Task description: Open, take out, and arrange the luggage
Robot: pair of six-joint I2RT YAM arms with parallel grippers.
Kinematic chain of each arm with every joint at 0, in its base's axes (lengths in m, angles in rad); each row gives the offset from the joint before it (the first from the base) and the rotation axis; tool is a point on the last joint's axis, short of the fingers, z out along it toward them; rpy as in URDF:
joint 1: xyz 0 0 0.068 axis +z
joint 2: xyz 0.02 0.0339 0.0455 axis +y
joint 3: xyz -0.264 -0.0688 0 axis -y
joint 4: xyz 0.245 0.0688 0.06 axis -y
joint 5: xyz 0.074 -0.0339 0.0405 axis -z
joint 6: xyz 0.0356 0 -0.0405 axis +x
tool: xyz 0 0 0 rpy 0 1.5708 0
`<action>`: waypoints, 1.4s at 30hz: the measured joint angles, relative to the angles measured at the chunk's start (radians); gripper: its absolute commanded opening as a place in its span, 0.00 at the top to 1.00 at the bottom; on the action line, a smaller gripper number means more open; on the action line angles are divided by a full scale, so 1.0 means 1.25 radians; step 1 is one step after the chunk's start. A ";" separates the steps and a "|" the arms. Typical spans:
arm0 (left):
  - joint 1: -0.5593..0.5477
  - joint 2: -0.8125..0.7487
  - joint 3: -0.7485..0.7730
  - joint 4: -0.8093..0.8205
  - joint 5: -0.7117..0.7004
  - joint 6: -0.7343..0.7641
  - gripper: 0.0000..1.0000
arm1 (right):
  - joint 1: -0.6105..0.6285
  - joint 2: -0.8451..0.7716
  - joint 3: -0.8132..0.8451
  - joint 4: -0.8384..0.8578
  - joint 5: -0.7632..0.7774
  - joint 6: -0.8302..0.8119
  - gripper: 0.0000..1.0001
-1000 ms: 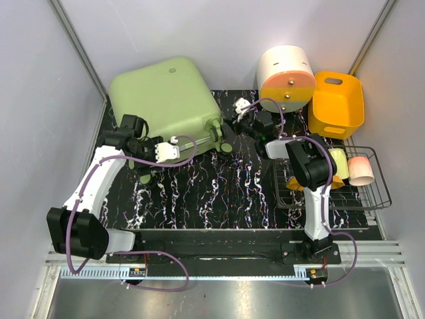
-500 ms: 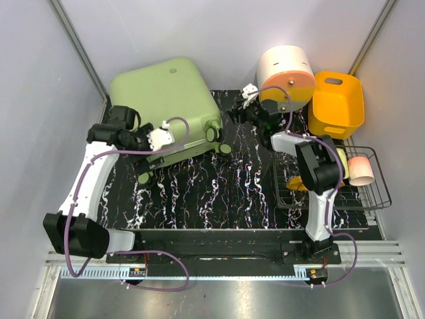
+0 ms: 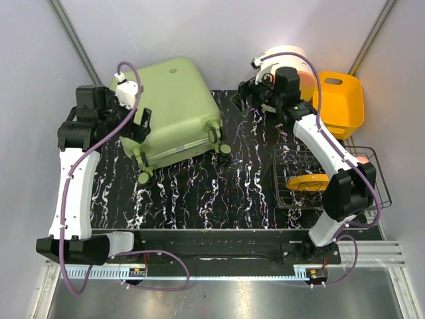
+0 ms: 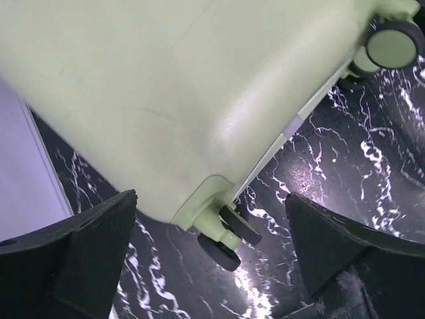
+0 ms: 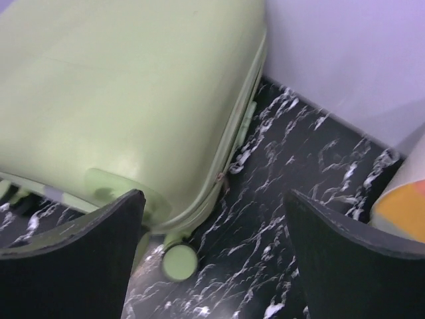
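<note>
— What is changing on your side?
— Both my arms are pulling away from the wheel end of the luggage [image 3: 174,106], where they were crowding a second ago. My left arm is swinging up over its left edge. My right is drawing back toward the cream-and-orange drum box [image 3: 287,61]. The luggage itself is lying about where it was.
— Where is that?
— It is lying flat and shut at the back left of the table [image 3: 226,189], shell up, the zip seam [image 5: 234,139] not yet parted. Its long axis is running from the back wall toward me, slanting, with the wheels at the near end.
— And the claws?
— My left gripper [image 4: 211,198] is hanging wide, nothing between the fingers, right above the near left corner, with one wheel [image 4: 232,231] showing just under it. My right gripper [image 5: 214,194] is standing wide too, holding nothing. It is sitting off the right-hand side of the case, apart from it, looking along the seam.
— Which one is going in?
— I am judging the left nearer, since it is already over the shell. The right is facing the seam side-on, so I am guessing it is better placed for the opening.
</note>
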 measured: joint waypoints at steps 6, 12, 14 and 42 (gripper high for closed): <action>0.125 0.010 -0.010 0.005 0.018 -0.172 0.01 | 0.049 0.083 0.156 -0.292 -0.013 0.045 0.04; 0.248 0.055 -0.026 0.004 0.081 -0.297 0.01 | 0.116 0.128 0.176 -0.452 -0.013 0.049 0.03; 0.277 0.068 -0.049 0.006 0.094 -0.324 0.01 | 0.133 0.138 0.180 -0.487 -0.011 0.047 0.02; 0.367 0.222 -0.115 0.153 0.291 -0.417 0.01 | 0.198 0.048 -0.048 -0.282 0.081 0.209 1.00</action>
